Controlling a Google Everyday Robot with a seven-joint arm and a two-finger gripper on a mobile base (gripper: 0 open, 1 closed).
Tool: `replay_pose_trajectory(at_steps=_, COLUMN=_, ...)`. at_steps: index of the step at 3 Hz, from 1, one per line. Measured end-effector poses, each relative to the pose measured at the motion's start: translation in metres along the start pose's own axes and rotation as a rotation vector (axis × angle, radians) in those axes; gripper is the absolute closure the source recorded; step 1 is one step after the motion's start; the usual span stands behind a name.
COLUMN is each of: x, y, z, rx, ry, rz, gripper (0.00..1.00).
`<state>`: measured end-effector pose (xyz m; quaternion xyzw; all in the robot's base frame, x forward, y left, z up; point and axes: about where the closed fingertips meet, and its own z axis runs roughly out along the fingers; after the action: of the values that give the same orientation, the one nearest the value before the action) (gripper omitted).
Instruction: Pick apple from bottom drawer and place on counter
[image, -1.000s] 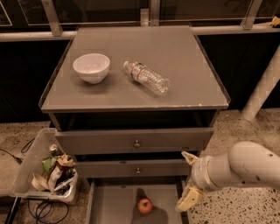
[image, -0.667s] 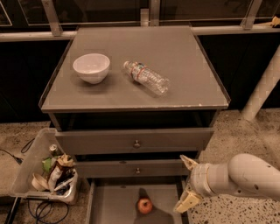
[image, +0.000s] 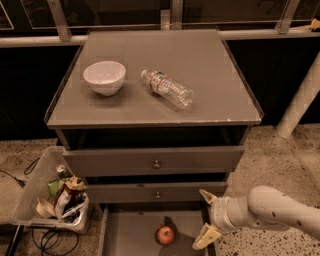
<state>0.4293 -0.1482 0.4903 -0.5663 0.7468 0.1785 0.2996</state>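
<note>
The small red apple (image: 165, 234) lies on the grey floor of the open bottom drawer (image: 130, 235), near its middle right. My gripper (image: 207, 219) is at the drawer's right edge, just right of the apple and apart from it. Its two pale fingers are spread open, one above at the middle drawer's front and one below by the drawer's wall. It holds nothing. The counter (image: 215, 80) is the wide grey top of the cabinet above.
A white bowl (image: 104, 77) and a clear plastic bottle (image: 167, 89) lying on its side are on the counter. Two upper drawers with small knobs (image: 156, 164) stick out slightly. A bin of trash (image: 50, 197) stands left of the cabinet. A white pole (image: 300, 100) rises at right.
My arm has lowered and shifted slightly left, bringing the gripper a bit closer to the apple. The apple has not moved.
</note>
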Motion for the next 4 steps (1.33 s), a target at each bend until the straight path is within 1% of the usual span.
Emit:
replay_pose_trajectory(at_steps=1, x=0.0, y=0.0, z=0.0, rx=0.0, ry=0.0, rz=0.0, gripper=0.0)
replay_pose_trajectory(at_steps=2, x=0.007, y=0.008, z=0.023, rx=-0.028, ry=-0.002, rz=0.016, gripper=0.0)
replay_pose_trajectory(at_steps=3, x=0.027, y=0.016, z=0.063, rx=-0.073, ry=-0.014, rz=0.055, gripper=0.0)
replay_pose_trajectory(at_steps=4, x=0.05, y=0.029, z=0.107, rx=-0.118, ry=-0.027, rz=0.08, gripper=0.0)
